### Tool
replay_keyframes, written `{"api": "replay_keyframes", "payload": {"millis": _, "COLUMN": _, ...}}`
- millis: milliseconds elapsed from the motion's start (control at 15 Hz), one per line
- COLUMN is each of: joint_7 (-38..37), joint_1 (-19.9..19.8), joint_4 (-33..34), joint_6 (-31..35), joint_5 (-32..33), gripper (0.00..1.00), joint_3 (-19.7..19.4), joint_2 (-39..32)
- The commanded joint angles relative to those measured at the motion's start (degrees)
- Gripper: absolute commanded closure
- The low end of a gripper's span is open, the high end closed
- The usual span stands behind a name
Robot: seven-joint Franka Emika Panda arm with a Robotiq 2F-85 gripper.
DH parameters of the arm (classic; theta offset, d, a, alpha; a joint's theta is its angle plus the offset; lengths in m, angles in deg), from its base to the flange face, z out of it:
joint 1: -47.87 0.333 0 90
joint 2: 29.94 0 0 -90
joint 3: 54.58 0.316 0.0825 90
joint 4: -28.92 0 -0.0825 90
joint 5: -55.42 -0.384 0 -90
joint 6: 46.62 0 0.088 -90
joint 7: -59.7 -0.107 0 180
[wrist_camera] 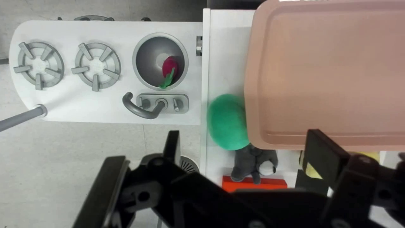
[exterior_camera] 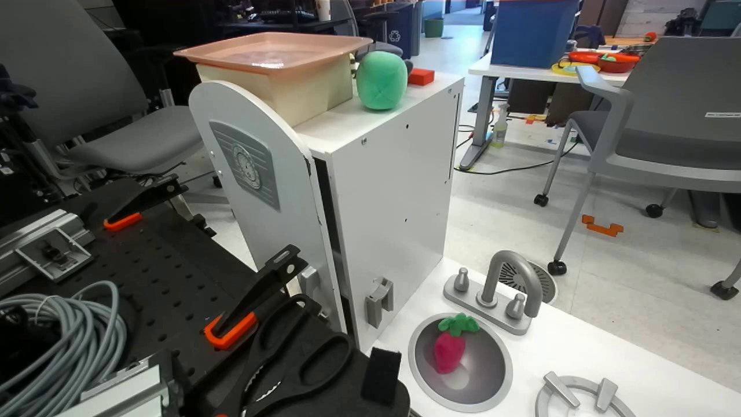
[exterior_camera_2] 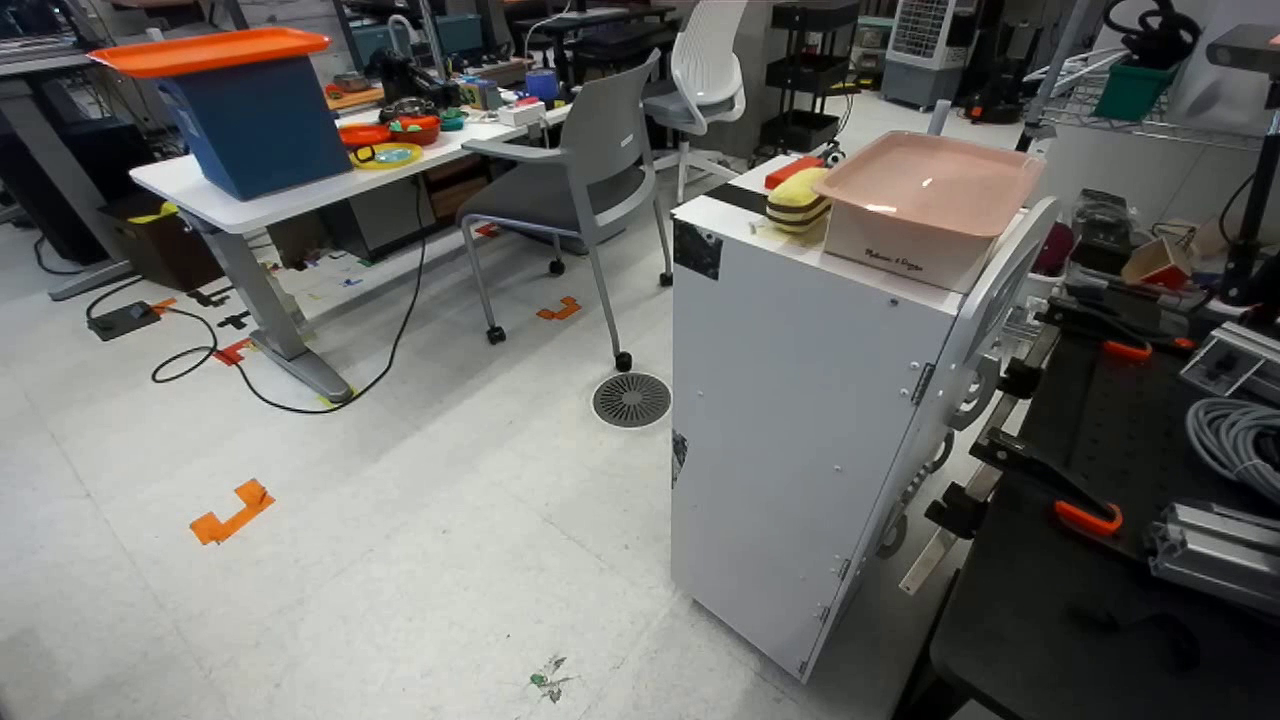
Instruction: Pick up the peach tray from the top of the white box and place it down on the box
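Spread-fingered claw in the wrist view alone, cream bin beneath peach tray in both exterior views

Gripper spread wide, in the wrist view.
Its two dark fingers stand well apart, one on either side of the body, a broad gap between them, both extending about equally far ahead of it. Behind the fingers, jointed links angle outward from the body. Close to the body, shadow and blur hide much of how those links join.
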Motion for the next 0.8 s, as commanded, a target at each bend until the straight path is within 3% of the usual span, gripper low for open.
{"api": "replay_keyframes", "payload": {"millis": 0, "joint_7": 4.0, "joint_1": -0.6, "joint_4": -2.9, "joint_6": -1.0, "joint_5": -3.4, "gripper": 0.0, "joint_3": -0.5, "joint_2": 3.1}}
{"api": "replay_keyframes", "payload": {"millis": 733, "joint_7": 8.0, "joint_1": -2.0, "joint_4": -3.2, "joint_6": -1.1, "joint_5": -9.3, "gripper": 0.0, "joint_3": -2.5, "joint_2": 2.0}}
